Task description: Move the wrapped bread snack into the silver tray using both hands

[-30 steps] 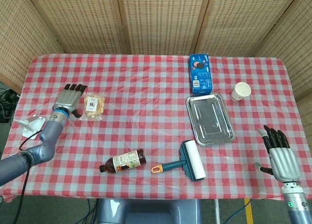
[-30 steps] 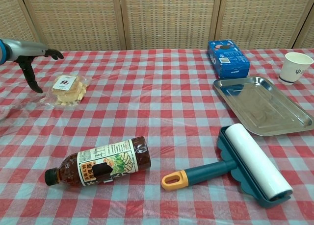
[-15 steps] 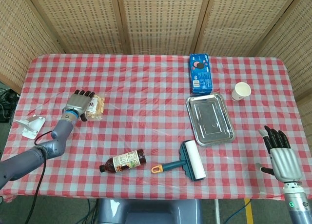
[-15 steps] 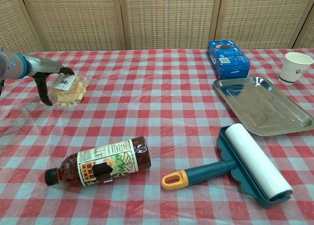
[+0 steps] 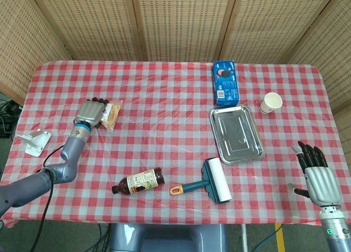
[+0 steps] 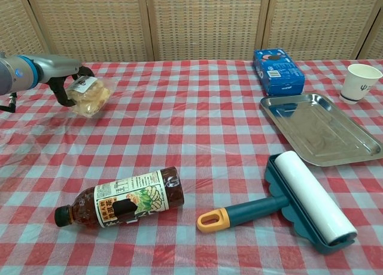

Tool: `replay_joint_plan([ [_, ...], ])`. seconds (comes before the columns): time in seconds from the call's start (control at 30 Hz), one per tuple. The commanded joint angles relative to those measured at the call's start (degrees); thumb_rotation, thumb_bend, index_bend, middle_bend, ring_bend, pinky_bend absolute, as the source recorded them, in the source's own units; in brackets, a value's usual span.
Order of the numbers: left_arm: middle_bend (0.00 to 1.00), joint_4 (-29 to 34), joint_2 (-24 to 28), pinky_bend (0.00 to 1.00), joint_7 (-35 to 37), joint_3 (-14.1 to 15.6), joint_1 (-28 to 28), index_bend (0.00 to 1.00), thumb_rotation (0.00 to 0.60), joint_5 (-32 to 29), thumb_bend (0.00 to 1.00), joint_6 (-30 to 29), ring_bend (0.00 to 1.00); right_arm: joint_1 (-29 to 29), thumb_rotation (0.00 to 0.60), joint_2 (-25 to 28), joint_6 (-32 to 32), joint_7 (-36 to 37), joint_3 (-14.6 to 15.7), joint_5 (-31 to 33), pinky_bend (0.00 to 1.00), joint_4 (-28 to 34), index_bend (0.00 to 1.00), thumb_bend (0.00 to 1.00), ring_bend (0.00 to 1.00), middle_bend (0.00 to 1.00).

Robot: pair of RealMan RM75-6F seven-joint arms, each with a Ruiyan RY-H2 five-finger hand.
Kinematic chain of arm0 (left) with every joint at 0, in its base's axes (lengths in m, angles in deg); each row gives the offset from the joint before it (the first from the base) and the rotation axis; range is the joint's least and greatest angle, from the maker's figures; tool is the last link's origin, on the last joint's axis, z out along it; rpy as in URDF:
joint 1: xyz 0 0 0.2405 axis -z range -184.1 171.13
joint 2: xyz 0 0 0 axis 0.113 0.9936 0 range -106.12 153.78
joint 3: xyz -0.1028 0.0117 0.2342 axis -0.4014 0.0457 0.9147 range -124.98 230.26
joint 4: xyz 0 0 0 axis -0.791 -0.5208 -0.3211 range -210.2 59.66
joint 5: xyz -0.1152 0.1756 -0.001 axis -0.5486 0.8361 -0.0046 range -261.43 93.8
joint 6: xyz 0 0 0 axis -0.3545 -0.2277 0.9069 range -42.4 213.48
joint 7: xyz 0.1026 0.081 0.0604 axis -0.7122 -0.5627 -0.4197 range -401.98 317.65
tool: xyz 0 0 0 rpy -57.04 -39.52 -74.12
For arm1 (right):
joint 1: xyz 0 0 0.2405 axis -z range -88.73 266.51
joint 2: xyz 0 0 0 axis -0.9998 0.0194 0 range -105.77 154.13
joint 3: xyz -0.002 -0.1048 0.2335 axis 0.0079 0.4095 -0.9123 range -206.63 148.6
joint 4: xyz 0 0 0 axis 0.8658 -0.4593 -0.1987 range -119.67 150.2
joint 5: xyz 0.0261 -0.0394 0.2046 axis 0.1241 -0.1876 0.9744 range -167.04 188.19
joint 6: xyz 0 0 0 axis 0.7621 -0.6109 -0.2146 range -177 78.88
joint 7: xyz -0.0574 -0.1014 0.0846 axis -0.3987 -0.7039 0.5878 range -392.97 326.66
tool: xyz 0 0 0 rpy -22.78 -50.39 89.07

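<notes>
Bread snack (image 6: pixel 90 95), in its clear wrapper, sits in your left robot hand (image 5: pixel 92 112) at the far left of the surface (image 5: pixel 164 98). The fingers curl around the packet's left side, and in the chest view the packet is tilted and appears lifted off the checked cloth. In the head view only its right end shows past the fingers (image 5: pixel 100 102).

Moving right, nearer the front edge: a brown bottle (image 6: pixel 119 204) lies on its side, cap toward the left, label up. Just right of it lies a lint roller (image 6: pixel 299 200), teal frame with a white roll, its handle with the orange loop pointing back toward the bottle. The two are near but not touching.

Further right and farther back, the silver tray (image 5: pixel 237 133) lies flat on the cloth, holding nothing. A blue cookie box (image 5: pixel 224 82) lies just behind the tray; I cannot tell whether they touch. A white paper cup (image 5: pixel 271 102) stands upright to the right of the tray, apart from it.

At the far right, your right robot hand (image 5: pixel 316 175) shows in the head view only, over the front right corner of the surface, fingers spread and pointing up, holding nothing, well apart from the tray.
</notes>
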Motion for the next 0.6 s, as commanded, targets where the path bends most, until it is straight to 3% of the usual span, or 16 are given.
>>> replay_joint_plan([
  [0.03, 0.18, 3.55, 1.50, 0.28, 1.60, -1.66, 0.00, 0.42, 0.600, 2.84, 0.55, -2.19, 0.16, 0.01, 0.600, 0.27, 0.04, 0.26, -0.02, 0.08, 0.00, 0.19, 0.00, 0.05, 0.00, 0.00],
  [0.37, 0.18, 7.73, -0.73, 0.28, -3.20, -5.86, 6.94, 0.42, 0.600, 1.16, 0.55, -1.29, 0.16, -0.02, 0.600, 1.49, -0.03, 2.25, -0.37, 0.39, 0.00, 0.78, 0.00, 0.05, 0.00, 0.00],
  [0.5, 0.18, 4.93, -5.10, 0.28, -5.98, -7.99, 12.07, 0.41, 0.600, -2.14, 0.55, 0.36, 0.16, -0.11, 0.600, 1.70, 0.48, 3.30, -0.79, 1.41, 0.00, 0.13, 0.00, 0.05, 0.00, 0.00],
  [0.6, 0.16, -0.12, -11.40, 0.28, -7.47, -10.28, 17.96, 0.41, 0.600, -4.97, 0.54, 3.17, 0.16, -0.01, 0.600, 2.00, 1.27, 4.67, -1.22, 3.03, 0.00, -0.68, 0.00, 0.05, 0.00, 0.00],
])
